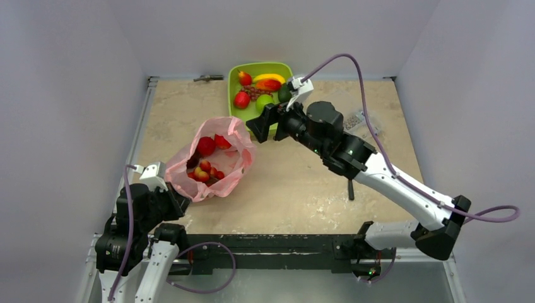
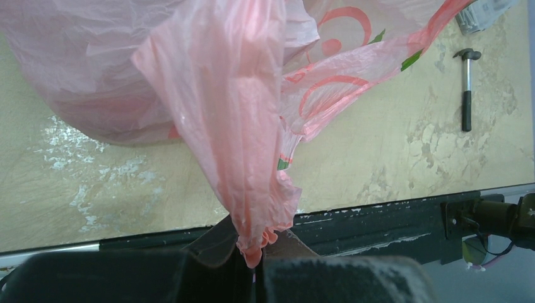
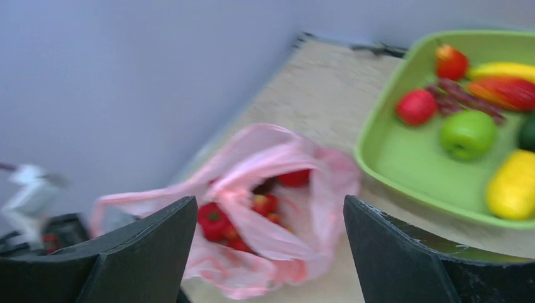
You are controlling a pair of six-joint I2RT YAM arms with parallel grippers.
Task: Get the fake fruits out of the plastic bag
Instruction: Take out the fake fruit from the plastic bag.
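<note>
The pink plastic bag (image 1: 214, 161) lies open at the table's left middle, with several red fake fruits (image 1: 205, 146) inside. My left gripper (image 1: 169, 201) is shut on the bag's near edge (image 2: 252, 208), the plastic bunched between its jaws. My right gripper (image 1: 260, 124) is open and empty, hovering between the bag and the lime-green tray (image 1: 235, 79). In the right wrist view the bag (image 3: 271, 214) and red fruits (image 3: 214, 221) show between the wide-apart fingers. The tray (image 3: 410, 170) holds a green apple (image 3: 467, 134), red fruits (image 3: 416, 106), a grape bunch (image 3: 460, 96) and a yellow oval fruit (image 3: 512, 184).
A small black hammer (image 2: 467, 88) lies on the table right of the bag, also in the top view (image 1: 350, 188). A grey object (image 1: 359, 120) lies at the right behind the arm. Grey walls close in the table. A metal piece (image 1: 208, 78) lies left of the tray.
</note>
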